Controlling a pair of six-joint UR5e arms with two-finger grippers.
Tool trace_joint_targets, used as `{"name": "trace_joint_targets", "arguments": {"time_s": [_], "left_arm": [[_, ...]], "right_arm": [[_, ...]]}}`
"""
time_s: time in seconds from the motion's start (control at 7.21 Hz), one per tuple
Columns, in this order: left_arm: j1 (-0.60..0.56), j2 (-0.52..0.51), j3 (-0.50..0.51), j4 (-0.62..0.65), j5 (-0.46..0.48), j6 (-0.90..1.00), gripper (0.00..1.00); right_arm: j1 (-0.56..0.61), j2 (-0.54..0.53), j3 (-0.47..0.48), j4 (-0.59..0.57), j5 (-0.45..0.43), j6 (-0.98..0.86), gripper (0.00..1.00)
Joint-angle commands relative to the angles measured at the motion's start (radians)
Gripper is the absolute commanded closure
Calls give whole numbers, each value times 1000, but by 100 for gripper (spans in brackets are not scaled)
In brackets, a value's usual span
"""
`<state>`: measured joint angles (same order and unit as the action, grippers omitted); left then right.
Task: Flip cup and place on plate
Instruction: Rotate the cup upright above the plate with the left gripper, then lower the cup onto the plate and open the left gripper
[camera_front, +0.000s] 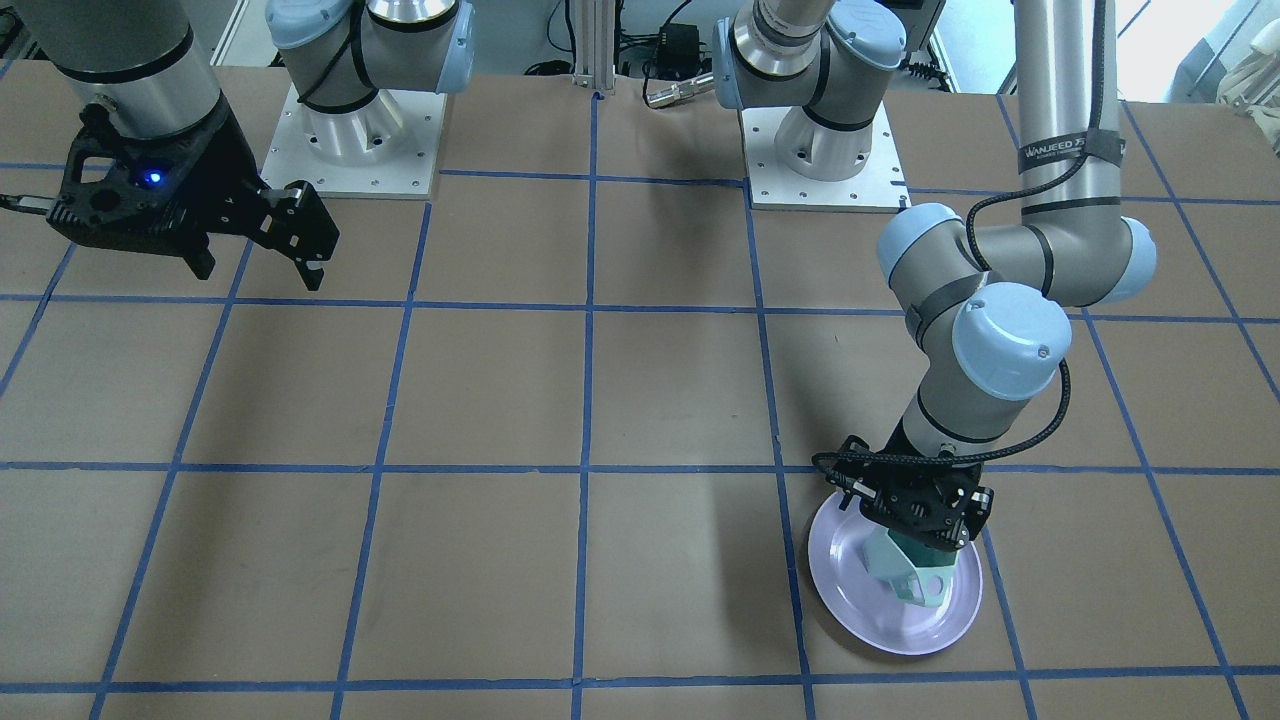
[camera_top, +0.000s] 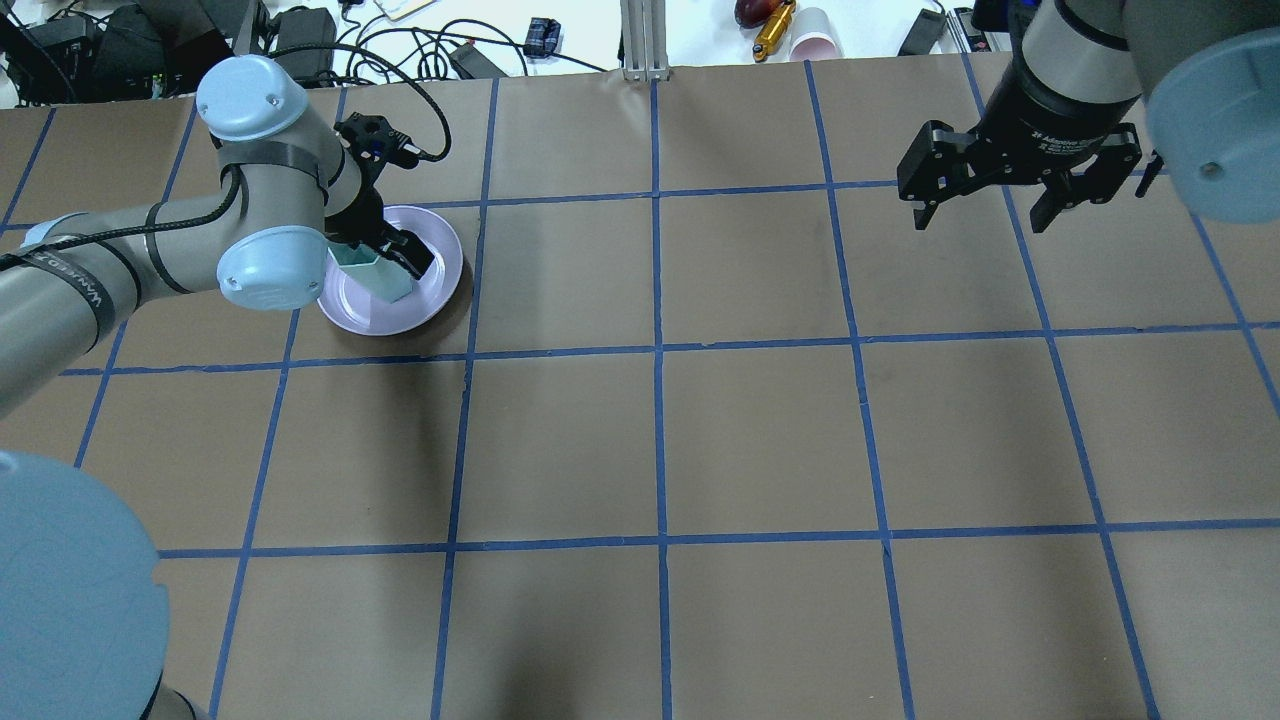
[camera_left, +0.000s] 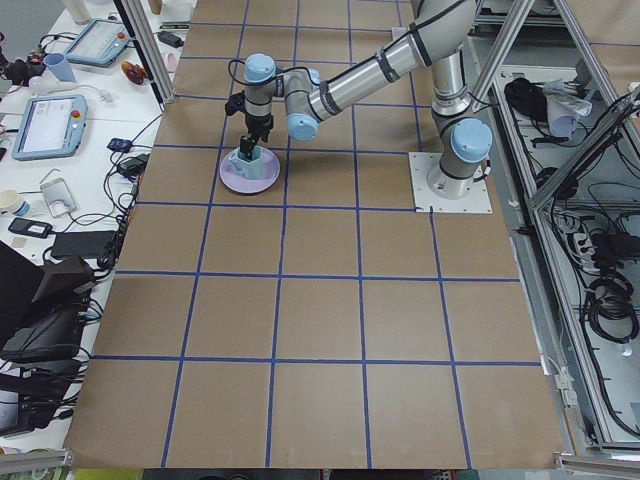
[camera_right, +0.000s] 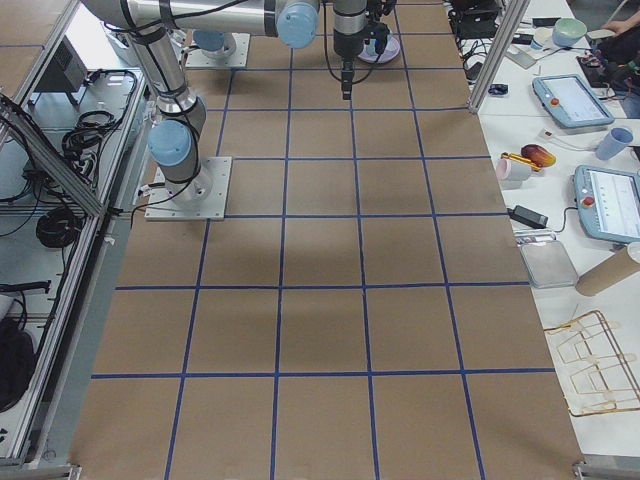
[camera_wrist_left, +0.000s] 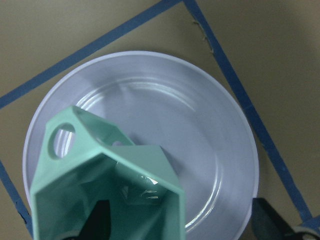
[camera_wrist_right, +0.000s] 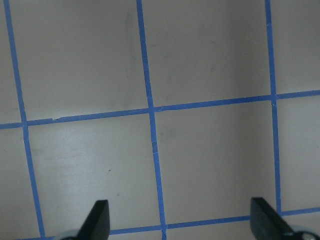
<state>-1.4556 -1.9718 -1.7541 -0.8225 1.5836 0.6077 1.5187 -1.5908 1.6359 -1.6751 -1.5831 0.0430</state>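
The pale mint-green cup (camera_front: 912, 578) stands on the lavender plate (camera_front: 870, 600) with its mouth up, and its handle sticks out sideways. My left gripper (camera_front: 925, 545) is right over it and open. In the left wrist view one finger (camera_wrist_left: 98, 222) is inside the cup (camera_wrist_left: 115, 165), and the other (camera_wrist_left: 270, 220) is well out over the plate (camera_wrist_left: 200, 110). From overhead the cup (camera_top: 370, 272) sits on the plate (camera_top: 365, 315) under my left gripper (camera_top: 395, 255). My right gripper (camera_top: 980, 220) is open and empty, high above the far side of the table.
The brown table carries a grid of blue tape lines (camera_top: 658, 350). The arm bases (camera_front: 365, 150) stand at the robot's edge. Cables, a pink cup (camera_top: 815, 45) and tablets (camera_right: 610, 200) lie beyond the table's edges. The right wrist view shows only tabletop (camera_wrist_right: 210, 155).
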Motion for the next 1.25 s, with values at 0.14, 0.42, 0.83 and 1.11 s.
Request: {"name": "trace_joint_targets", "arguments": {"time_s": [0.14, 0.42, 0.83, 1.11], "left_arm": [[-3, 89, 12, -98, 3, -8, 0], [-3, 140, 39, -186, 3, -16, 0], [-3, 194, 195, -462, 3, -87, 0], [-5, 232, 220, -498, -8, -217, 0]], "right_arm": [[0, 0, -1, 0, 0, 0, 0], [0, 0, 1, 0, 0, 0, 0], [0, 0, 1, 0, 0, 0, 0], [0, 0, 1, 0, 0, 0, 0]]}}
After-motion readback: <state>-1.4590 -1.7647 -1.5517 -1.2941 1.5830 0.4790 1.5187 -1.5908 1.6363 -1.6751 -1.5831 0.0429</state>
